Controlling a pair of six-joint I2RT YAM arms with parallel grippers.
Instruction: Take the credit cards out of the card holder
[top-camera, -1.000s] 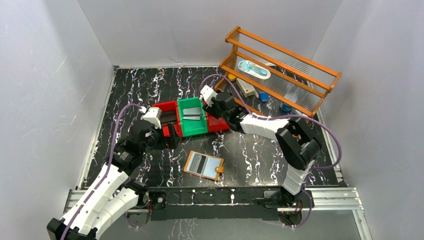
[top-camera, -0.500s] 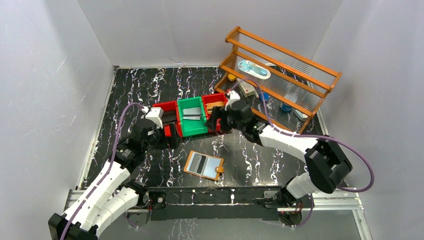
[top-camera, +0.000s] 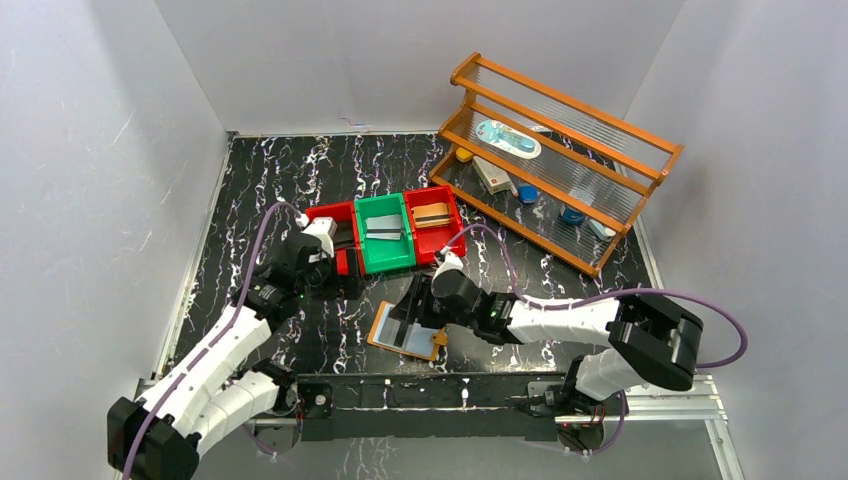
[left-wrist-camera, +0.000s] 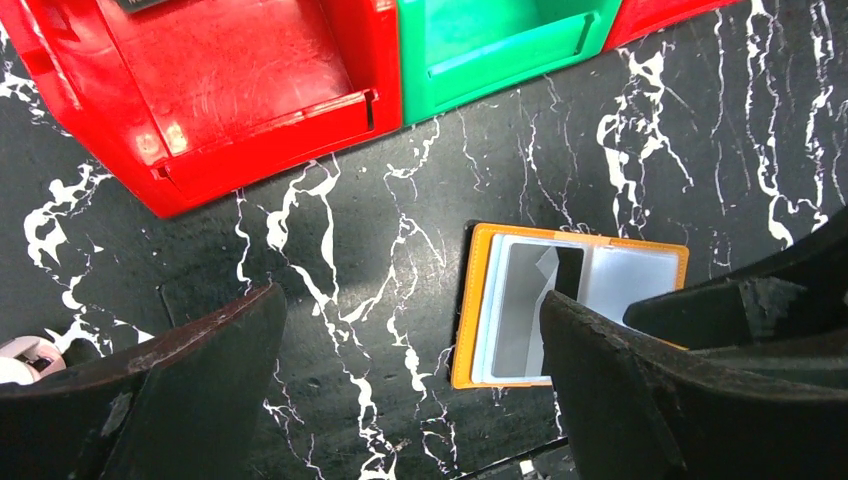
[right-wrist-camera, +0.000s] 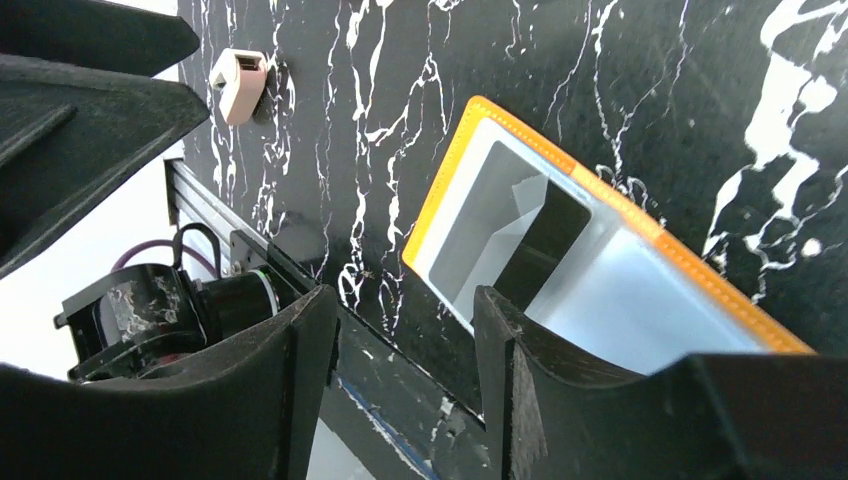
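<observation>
Your left arm (top-camera: 215, 350) rises from the lower left corner toward mid-frame, and the left gripper (top-camera: 338, 280) points down with its fingers spread wide. Your right arm (top-camera: 560, 318) stretches leftward along the bottom centre, the right gripper (top-camera: 408, 318) likewise parted.

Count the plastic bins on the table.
3, side by side in one row: left red bin, green bin in the middle, right red bin. No others appear hidden.
</observation>
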